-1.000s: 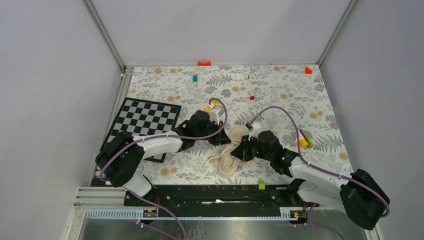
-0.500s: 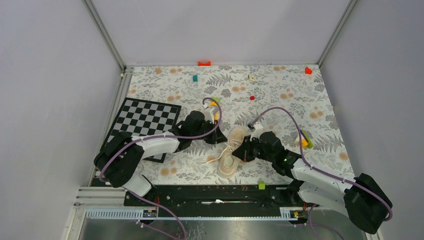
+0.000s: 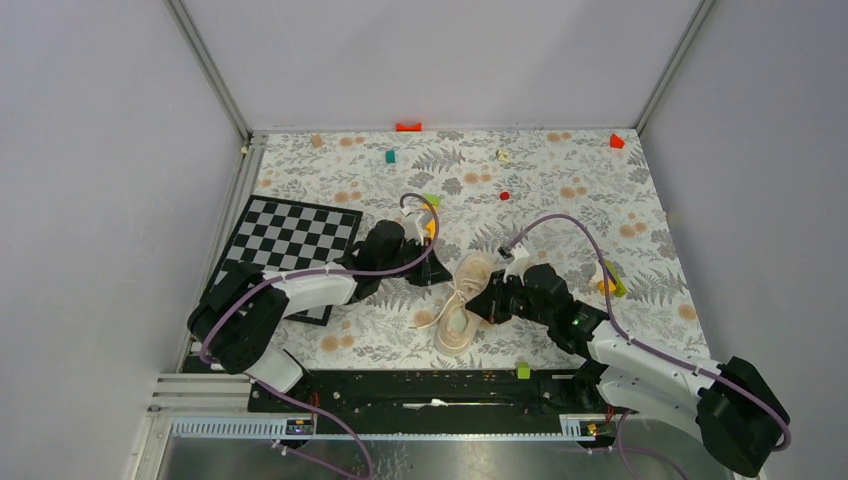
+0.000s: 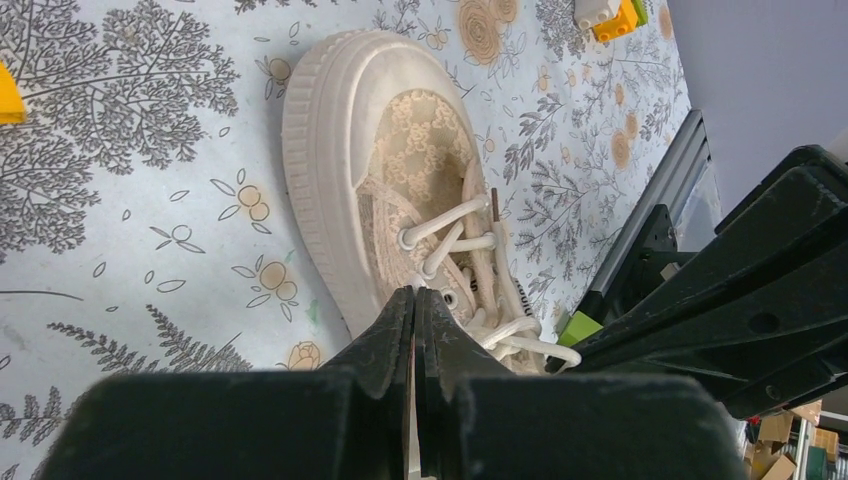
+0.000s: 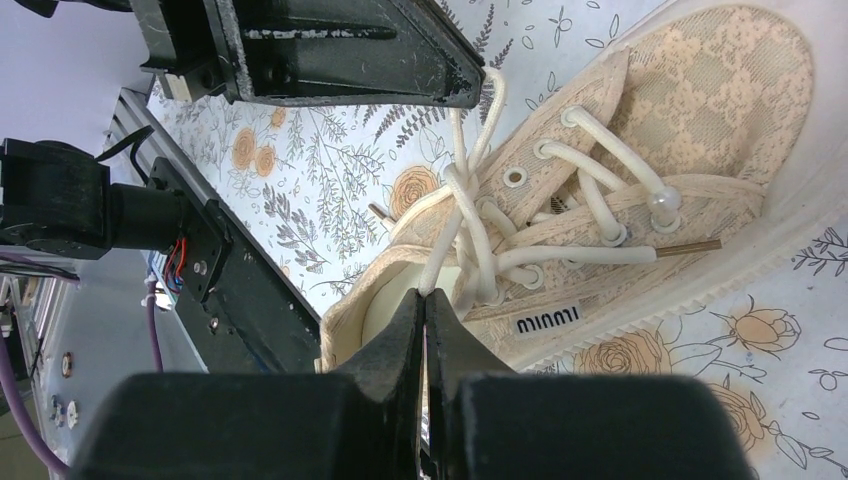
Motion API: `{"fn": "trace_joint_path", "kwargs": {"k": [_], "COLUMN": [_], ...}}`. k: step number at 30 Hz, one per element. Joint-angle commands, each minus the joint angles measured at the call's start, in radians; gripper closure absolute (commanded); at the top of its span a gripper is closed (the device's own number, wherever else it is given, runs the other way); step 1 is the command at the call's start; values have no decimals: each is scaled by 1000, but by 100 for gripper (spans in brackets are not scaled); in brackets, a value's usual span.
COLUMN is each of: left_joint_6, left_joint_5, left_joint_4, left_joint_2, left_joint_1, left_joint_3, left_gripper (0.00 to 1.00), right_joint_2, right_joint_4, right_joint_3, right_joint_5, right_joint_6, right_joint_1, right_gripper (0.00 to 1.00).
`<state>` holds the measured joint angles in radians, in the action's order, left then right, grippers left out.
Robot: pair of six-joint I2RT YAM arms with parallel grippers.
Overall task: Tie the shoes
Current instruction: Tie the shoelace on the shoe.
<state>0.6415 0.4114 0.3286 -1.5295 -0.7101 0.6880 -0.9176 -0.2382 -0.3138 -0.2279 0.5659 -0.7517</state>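
The shoe [image 3: 462, 300], a cream-beige sneaker with pale laces, lies on the floral mat with its toe toward the back. My left gripper [image 3: 441, 277] sits at its left side, near the toe. In the left wrist view the left gripper [image 4: 413, 292] is shut at the shoe's [image 4: 400, 170] eyelets. The right wrist view shows a lace [image 5: 490, 110] running taut from its tip. My right gripper [image 3: 489, 305] is at the shoe's right side. It [image 5: 424, 294] is shut on another lace strand [image 5: 440, 250] that rises from the crossed laces above the shoe's opening.
A chessboard mat [image 3: 290, 240] lies at the left. Small blocks are scattered about: yellow [image 3: 428, 227] behind the left gripper, yellow-green [image 3: 608, 280] at the right, red [image 3: 408, 126] and teal [image 3: 390, 156] at the back. A green block [image 3: 522, 370] sits by the front rail.
The left gripper has drawn slightly to the left and back, the right one has barely moved. The laces between them have stretched and more of the shoe shows.
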Motion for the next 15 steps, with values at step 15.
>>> {"fn": "trace_joint_path", "kwargs": {"k": [15], "left_joint_6": [-2], "left_joint_5": [-15], "left_joint_4": [76], "left_joint_2": [0], "left_joint_1": [57], "left_joint_3": [-54], "left_gripper": [100], "right_joint_2": [72], "right_joint_4": [47], "right_joint_3": [47], "right_joint_5": [9], "right_joint_6": [8], "right_joint_1": [5], "right_gripper": [100]}}
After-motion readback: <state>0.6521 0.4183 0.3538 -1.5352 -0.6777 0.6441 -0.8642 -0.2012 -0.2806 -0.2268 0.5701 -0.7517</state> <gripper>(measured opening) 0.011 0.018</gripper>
